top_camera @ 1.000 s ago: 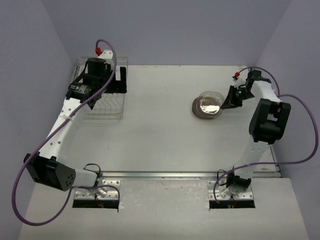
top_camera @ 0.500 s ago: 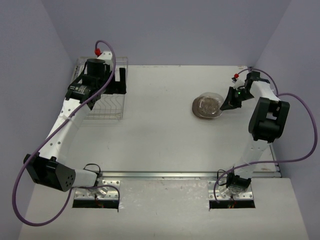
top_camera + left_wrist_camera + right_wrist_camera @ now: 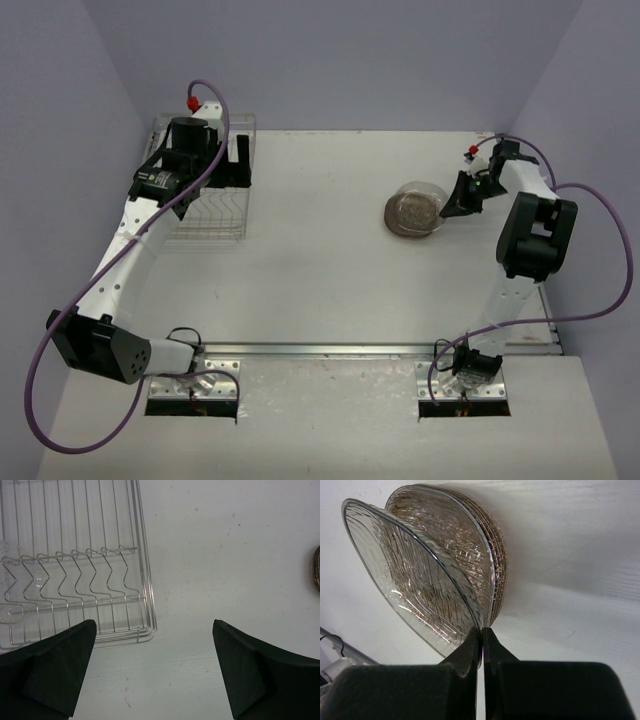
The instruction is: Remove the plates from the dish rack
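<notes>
Pinching tilted plate (image 3: 410,580) by rim in right end effector (image 3: 481,632), risking chips on stack (image 3: 470,535) ahead if dropped early.

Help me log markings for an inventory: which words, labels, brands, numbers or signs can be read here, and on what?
No text is legible in any view.
Pale label on the left arm: too small to read.
Plates, rack, table: no text seen.
</notes>
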